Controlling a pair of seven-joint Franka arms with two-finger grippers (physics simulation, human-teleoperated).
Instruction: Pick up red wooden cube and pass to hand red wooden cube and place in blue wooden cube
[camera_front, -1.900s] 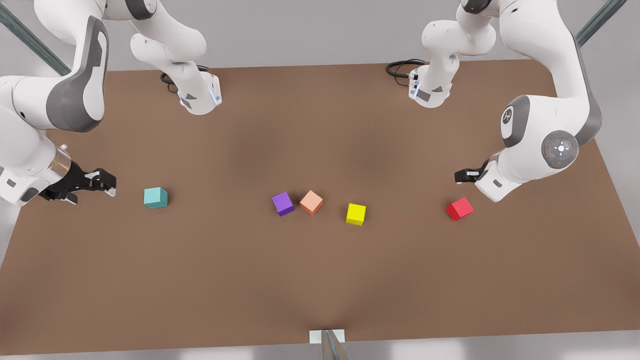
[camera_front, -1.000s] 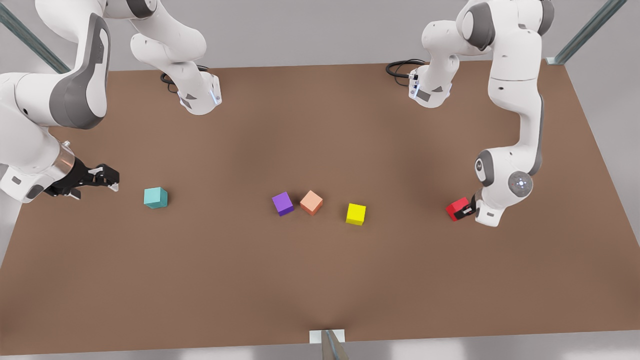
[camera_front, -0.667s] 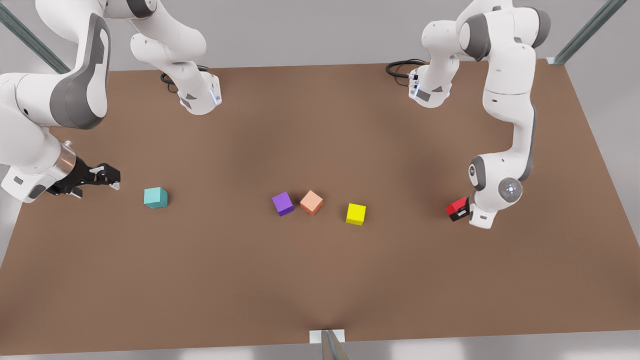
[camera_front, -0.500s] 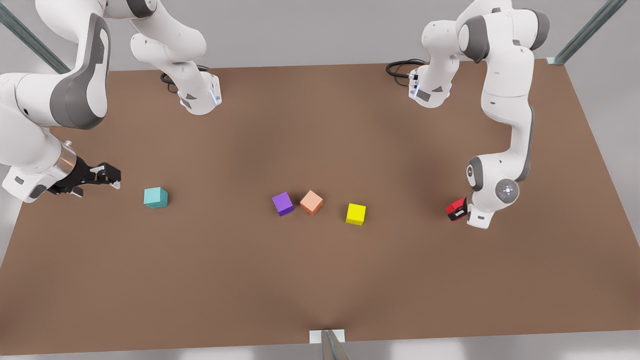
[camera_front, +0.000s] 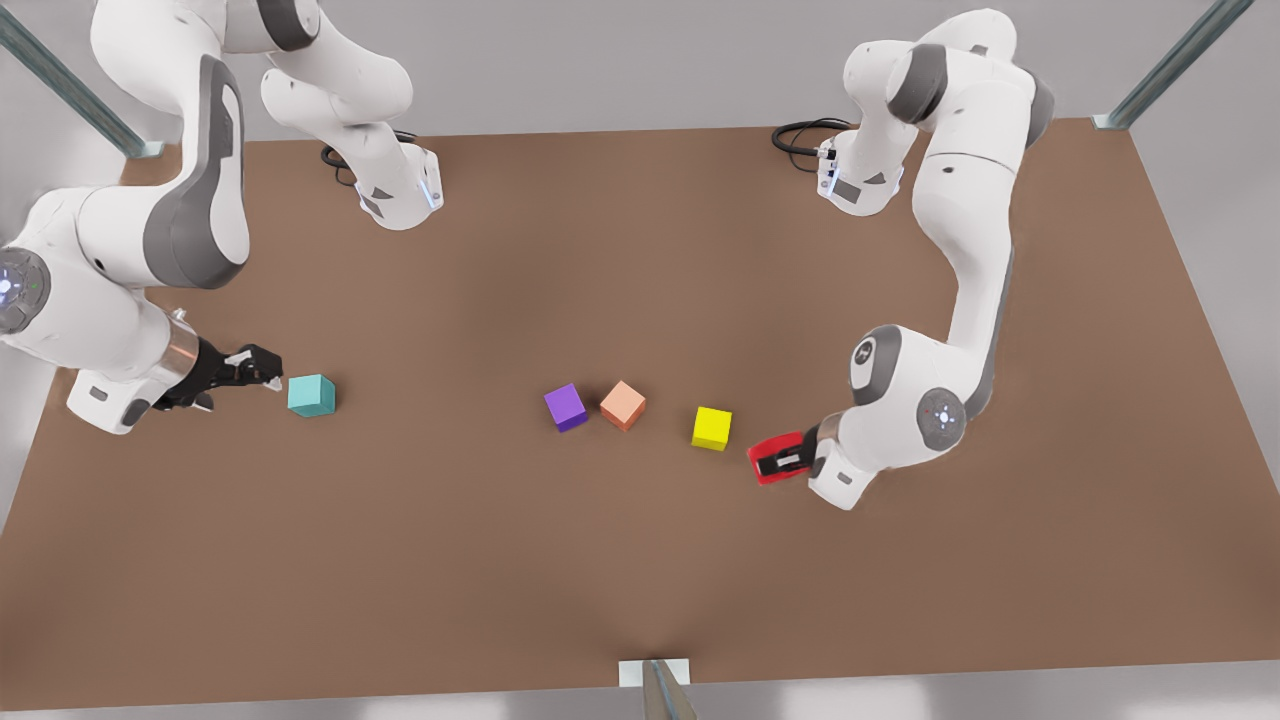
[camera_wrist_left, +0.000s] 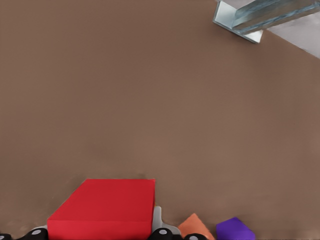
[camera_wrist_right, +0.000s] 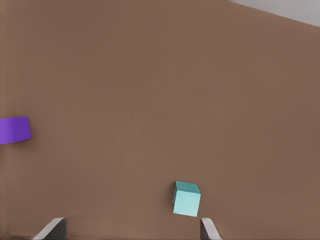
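Red wooden cube (camera_front: 778, 460) is pinched between fingers beside the yellow cube (camera_front: 711, 428); blue wooden cube (camera_front: 311, 395) sits flat.

Five cubes: one red wooden cube (camera_front: 778, 460), one blue wooden cube (camera_front: 311, 395), one purple cube (camera_front: 566, 407), one orange cube (camera_front: 623, 405), one yellow cube (camera_front: 711, 428).

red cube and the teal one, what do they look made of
Red wooden cube, held by the left gripper: flat matte red, no grain or gloss visible; painted wood or plastic, can't tell. Blue wooden cube, near the open right gripper: matte teal, equally plain and textureless.
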